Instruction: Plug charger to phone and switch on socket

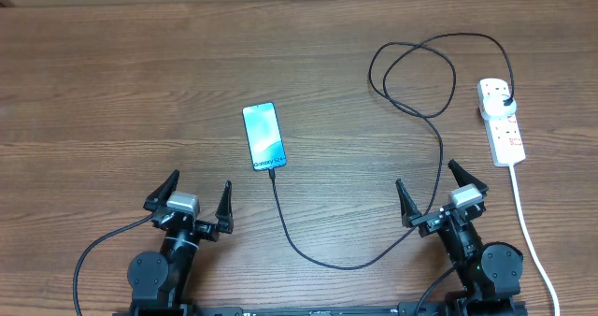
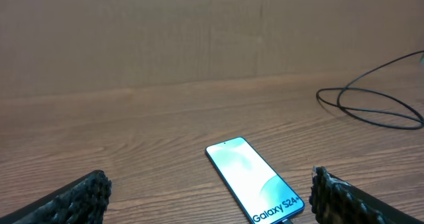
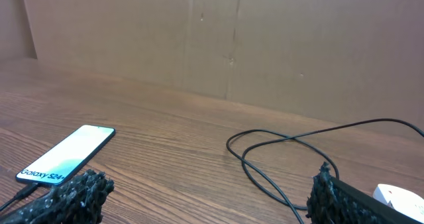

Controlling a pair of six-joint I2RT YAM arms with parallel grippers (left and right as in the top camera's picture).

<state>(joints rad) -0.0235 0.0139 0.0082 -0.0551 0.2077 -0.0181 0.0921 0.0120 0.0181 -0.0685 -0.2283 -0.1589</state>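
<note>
The phone [image 1: 263, 136] lies flat mid-table, its light-blue screen lit, "Galaxy S24+" at its near end. It also shows in the left wrist view [image 2: 255, 180] and the right wrist view [image 3: 66, 155]. The black charger cable [image 1: 439, 157] has its tip in the phone's near end, curves right, loops at the back, and its white plug sits in the white socket strip [image 1: 500, 120] at the right. My left gripper [image 1: 194, 196] is open and empty, near the phone's near-left. My right gripper [image 1: 435, 190] is open and empty, straddling the cable left of the strip.
The strip's white cord [image 1: 528, 224] runs toward the front edge, right of my right arm. A plain brown wall [image 2: 199, 32] stands behind the wooden table [image 1: 112, 92]. A corner of the strip shows in the right wrist view [image 3: 401, 197].
</note>
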